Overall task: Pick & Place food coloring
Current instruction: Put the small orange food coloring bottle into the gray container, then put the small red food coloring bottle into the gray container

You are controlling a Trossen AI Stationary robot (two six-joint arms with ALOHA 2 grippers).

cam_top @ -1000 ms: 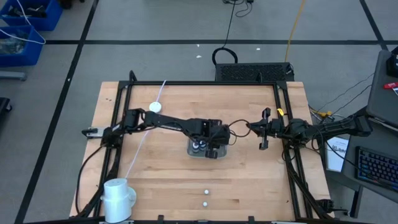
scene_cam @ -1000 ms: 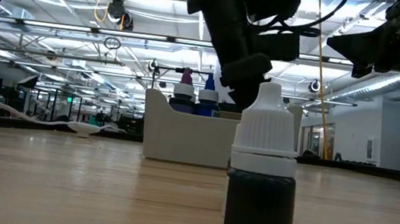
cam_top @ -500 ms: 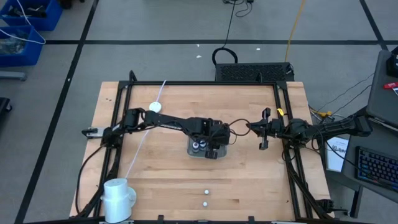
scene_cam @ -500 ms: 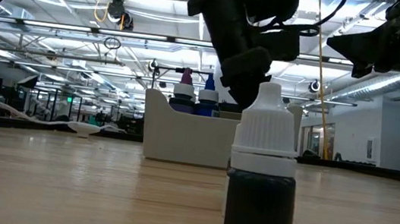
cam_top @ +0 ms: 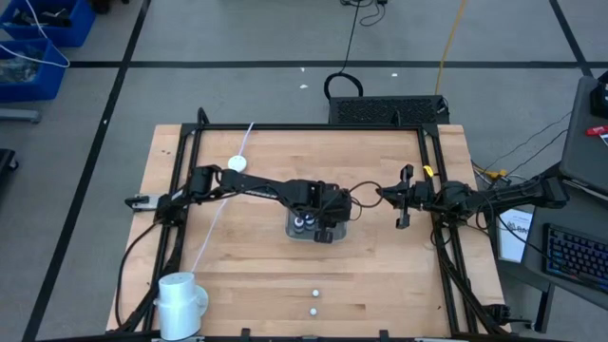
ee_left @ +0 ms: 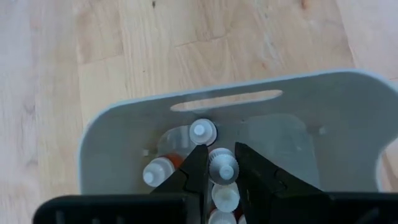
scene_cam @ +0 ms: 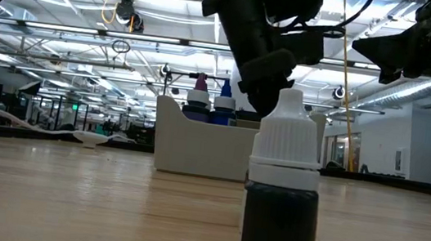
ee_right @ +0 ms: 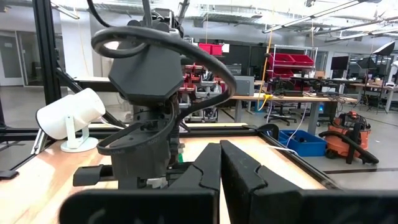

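— Status, left pincer [ee_left: 221, 167]?
— Over grey tray [ee_left: 348, 112], narrowly parted, closed on one food coloring bottle [ee_left: 222, 167]; others sit beside it.
— Right pincer [ee_right: 221, 163]?
— Fully closed, empty. Two bottles [cam_top: 313, 302] stand apart on tabletop [cam_top: 399, 275].

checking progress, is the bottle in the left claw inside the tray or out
Inside: the left claw holds a bottle down within the grey tray walls, beside others.

A pale wooden desk [cam_top: 380, 275] carries a grey tray [cam_top: 296, 232] near its middle. Nearer the front edge than the tray, two food coloring bottles [cam_top: 313, 295] stand close together on the bare wood. Well off to the tray's left-front sits a white cylindrical lamp-like object [cam_top: 180, 296].
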